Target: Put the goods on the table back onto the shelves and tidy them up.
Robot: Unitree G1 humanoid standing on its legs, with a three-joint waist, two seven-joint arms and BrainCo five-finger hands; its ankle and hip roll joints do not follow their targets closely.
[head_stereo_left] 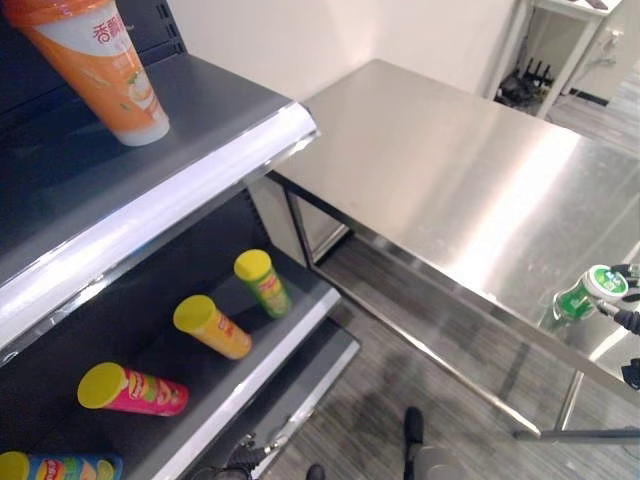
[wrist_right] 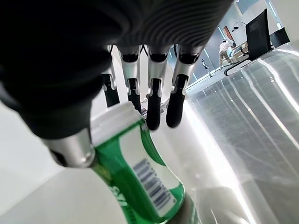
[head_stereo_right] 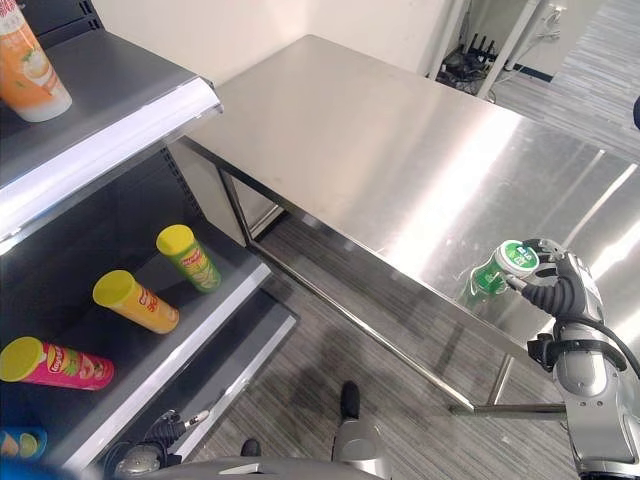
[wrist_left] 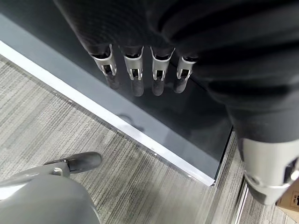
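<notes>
My right hand [head_stereo_right: 560, 287] is closing on a green bottle with a white lid [head_stereo_right: 497, 270], which stands at the near edge of the steel table [head_stereo_left: 450, 170]. In the right wrist view the thumb [wrist_right: 70, 144] presses the lid of the bottle [wrist_right: 140, 182] and the fingers [wrist_right: 154, 98] reach past it. My left hand [wrist_left: 135, 74] hangs open, low beside the bottom shelf board [wrist_left: 154, 121], holding nothing. It also appears low by the shelf's foot [head_stereo_left: 245, 457].
An orange cup [head_stereo_left: 100, 65] stands on the upper shelf [head_stereo_left: 180, 190]. On the lower shelf stand a green tube [head_stereo_left: 263, 282], an orange tube [head_stereo_left: 212, 327], a pink tube [head_stereo_left: 132, 389] and a blue one [head_stereo_left: 55, 467], all yellow-lidded. A black device with cables stands beyond the table.
</notes>
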